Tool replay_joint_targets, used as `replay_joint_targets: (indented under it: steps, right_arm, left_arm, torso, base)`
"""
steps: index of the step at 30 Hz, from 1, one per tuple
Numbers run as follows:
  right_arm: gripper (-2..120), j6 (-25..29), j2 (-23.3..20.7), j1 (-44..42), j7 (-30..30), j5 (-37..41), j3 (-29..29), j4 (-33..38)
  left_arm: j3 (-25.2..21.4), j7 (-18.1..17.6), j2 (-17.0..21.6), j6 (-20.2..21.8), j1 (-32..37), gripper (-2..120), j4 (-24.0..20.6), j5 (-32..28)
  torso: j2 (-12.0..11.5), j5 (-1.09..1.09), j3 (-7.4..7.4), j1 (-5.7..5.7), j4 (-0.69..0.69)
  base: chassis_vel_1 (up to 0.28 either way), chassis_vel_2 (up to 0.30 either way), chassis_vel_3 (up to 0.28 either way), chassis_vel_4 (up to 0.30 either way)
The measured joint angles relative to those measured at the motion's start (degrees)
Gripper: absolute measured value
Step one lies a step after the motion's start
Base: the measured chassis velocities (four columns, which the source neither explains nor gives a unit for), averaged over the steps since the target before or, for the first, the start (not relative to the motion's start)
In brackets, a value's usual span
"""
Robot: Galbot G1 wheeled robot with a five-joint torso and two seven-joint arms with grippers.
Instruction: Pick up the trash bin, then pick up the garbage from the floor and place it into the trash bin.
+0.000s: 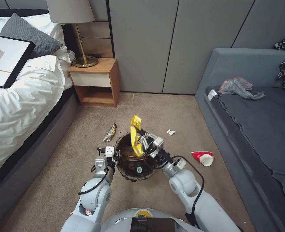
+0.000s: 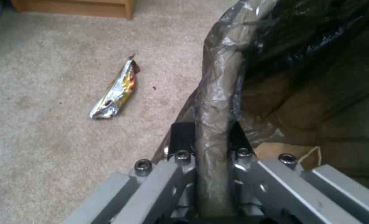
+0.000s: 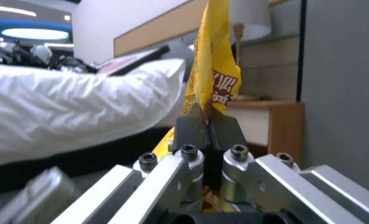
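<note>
On your far left stood the bed [image 1: 16,106] with white covers, and next to it the small wooden table [image 1: 95,82] with a lamp [image 1: 74,30]. On the carpet [image 1: 45,180] lay a shiny snack wrapper [image 1: 110,132], just left of the trash bin [image 1: 132,170]; your left wrist view showed it close up, but its print was too blurry to read. Your left gripper [image 1: 116,157] had its fingers [image 2: 181,137] shut tight on the bin's rim, one inside and one outside the dark bag.

The bin sat in the middle, in front of you, with a green cap [image 1: 139,169] and brown paper inside. Right above it, your right gripper [image 1: 140,137] pinched a yellow wrapper [image 1: 136,133], fingers closed on it. Your right wrist view showed red writing on that wrapper, though you could not read it.

Farther right, a white wad [image 1: 171,132] and a crushed red-and-white cup [image 1: 203,157] lay on the carpet, near the grey sofa [image 1: 261,129]. A grey bag [image 1: 237,87] lay on the sofa.
</note>
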Motion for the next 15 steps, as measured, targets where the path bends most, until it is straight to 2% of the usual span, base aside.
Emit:
replay_joint_targets:
  steps: [1, 4, 6, 14, 15]
  right_arm:
    - [0, 0.2, -0.8, -1.2, -1.1, -1.0, -3.2, 0.9]
    - [0, 0.6, -1.3, -1.5, -1.3, -2.7, -5.7, 0.1]
    - [0, 1.2, -1.1, -1.8, -1.3, -4.7, -8.5, -3.8]
    - [-1, 3.4, 0.2, -2.1, -1.0, -7.4, -9.8, -11.4]
    - [5, 3.7, 0.4, -1.9, -0.9, -7.5, -9.3, -12.8]
  left_arm:
    - [0.1, 0.0, 0.0, 0.1, 0.1, 2, -0.1, -0.1]
    - [0.1, 0.0, -0.1, 0.2, 0.1, 2, -0.2, -0.1]
    - [0.2, 0.0, -0.3, 0.2, 0.1, 2, -0.4, -0.1]
    - [-0.2, 0.0, -0.2, 0.3, 0.0, 2, -0.9, -0.3]
    - [-0.3, 0.0, -0.2, 0.3, 0.0, 2, -1.0, -0.3]
  torso:
    - [0.0, 0.01, 0.01, 0.00, -0.02]
    - [0.0, 0.02, 0.00, 0.00, -0.01]
    - [0.0, 0.02, 0.01, 0.00, -0.01]
    - [0.0, 0.02, 0.01, 0.00, -0.01]
    - [0.0, 0.02, 0.01, 0.00, -0.01]
  base:
    - [0.000, 0.000, 0.000, 0.000]
    - [0.000, 0.000, 0.000, 0.000]
    - [0.000, 0.000, 0.000, 0.000]
    - [0.000, 0.000, 0.000, 0.000]
    - [0.000, 0.000, 0.000, 0.000]
